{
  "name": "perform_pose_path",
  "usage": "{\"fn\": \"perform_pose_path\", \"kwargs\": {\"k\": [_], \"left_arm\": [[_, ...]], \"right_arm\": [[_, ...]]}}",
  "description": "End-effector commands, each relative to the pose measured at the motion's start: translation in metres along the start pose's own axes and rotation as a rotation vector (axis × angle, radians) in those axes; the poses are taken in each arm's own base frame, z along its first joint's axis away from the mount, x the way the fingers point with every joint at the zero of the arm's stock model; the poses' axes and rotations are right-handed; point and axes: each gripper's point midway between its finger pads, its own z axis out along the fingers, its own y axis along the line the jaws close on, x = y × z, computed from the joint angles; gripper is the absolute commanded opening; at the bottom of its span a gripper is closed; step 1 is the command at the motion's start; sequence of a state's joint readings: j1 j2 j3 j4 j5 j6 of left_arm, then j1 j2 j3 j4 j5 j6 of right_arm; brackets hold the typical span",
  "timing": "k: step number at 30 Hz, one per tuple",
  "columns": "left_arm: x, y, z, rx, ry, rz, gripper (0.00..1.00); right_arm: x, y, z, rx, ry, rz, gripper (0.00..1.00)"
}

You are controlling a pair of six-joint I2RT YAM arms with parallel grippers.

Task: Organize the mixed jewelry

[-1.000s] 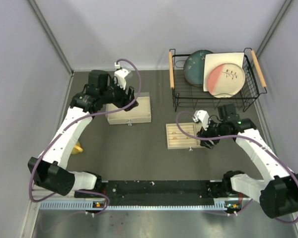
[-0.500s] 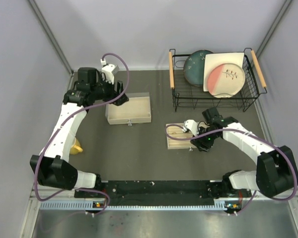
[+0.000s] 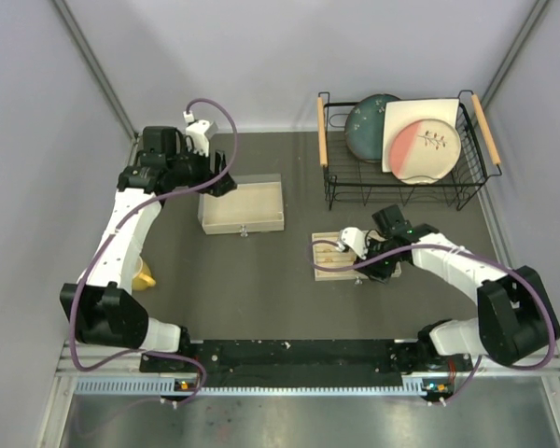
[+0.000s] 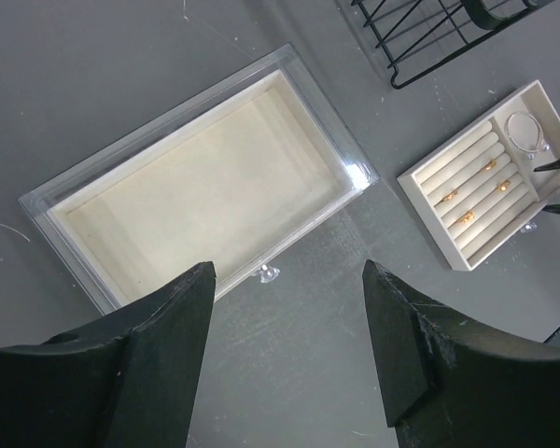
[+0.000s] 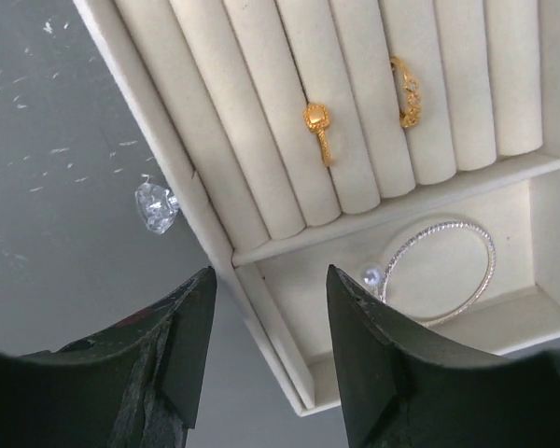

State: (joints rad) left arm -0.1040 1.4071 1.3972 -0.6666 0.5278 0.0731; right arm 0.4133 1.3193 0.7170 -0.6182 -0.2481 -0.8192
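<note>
The beige slotted tray point(image 3: 336, 266) lies right of centre on the dark table. In the right wrist view two gold rings point(image 5: 319, 131) point(image 5: 409, 91) sit in its slots. A thin silver bracelet hoop point(image 5: 443, 271) lies in the end compartment beside a small pearl bead point(image 5: 371, 275). My right gripper point(image 5: 271, 275) is open and empty, just above the tray's corner point(image 5: 261, 308); it also shows from above point(image 3: 369, 252). My left gripper point(image 4: 287, 271) is open and empty, high above the table near a clear lined box point(image 4: 205, 187). From there several gold rings point(image 4: 467, 217) and the hoop point(image 4: 523, 131) show in the tray.
The clear box point(image 3: 243, 207) sits centre-left with a small crystal knob point(image 4: 268, 273). A similar knob point(image 5: 156, 205) is on the tray's side. A black wire dish rack point(image 3: 397, 201) with plates stands at the back right. A yellow cup point(image 3: 145, 277) lies at the left.
My right gripper moved down over the tray's right end. My left gripper drew back left, away from above the clear box.
</note>
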Motion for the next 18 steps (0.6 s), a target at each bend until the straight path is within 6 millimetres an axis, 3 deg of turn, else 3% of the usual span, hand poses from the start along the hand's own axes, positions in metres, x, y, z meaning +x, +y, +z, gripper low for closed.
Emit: {"fn": "perform_pose_path", "kwargs": {"k": [1, 8, 11, 12, 15, 18], "left_arm": [[-0.021, 0.003, -0.005, 0.006, -0.056, 0.032, 0.7], [-0.021, 0.016, -0.003, -0.008, -0.054, 0.011, 0.7], [-0.023, 0.023, -0.002, -0.012, -0.054, 0.0, 0.69], [-0.025, 0.025, -0.002, -0.015, -0.058, -0.003, 0.69], [-0.033, 0.033, 0.001, -0.024, -0.067, -0.008, 0.69], [-0.044, 0.043, 0.009, -0.037, -0.074, -0.004, 0.69]], "right_arm": [[-0.006, -0.007, 0.01, 0.043, -0.006, -0.05, 0.51], [0.006, -0.006, 0.024, 0.058, 0.045, -0.071, 0.45], [0.012, 0.0, 0.03, 0.051, 0.064, -0.084, 0.34], [0.012, 0.002, 0.031, 0.048, 0.07, -0.087, 0.23], [0.01, 0.008, 0.029, 0.047, 0.081, -0.111, 0.02], [0.001, 0.014, 0.022, 0.04, 0.081, -0.142, 0.0]]}}
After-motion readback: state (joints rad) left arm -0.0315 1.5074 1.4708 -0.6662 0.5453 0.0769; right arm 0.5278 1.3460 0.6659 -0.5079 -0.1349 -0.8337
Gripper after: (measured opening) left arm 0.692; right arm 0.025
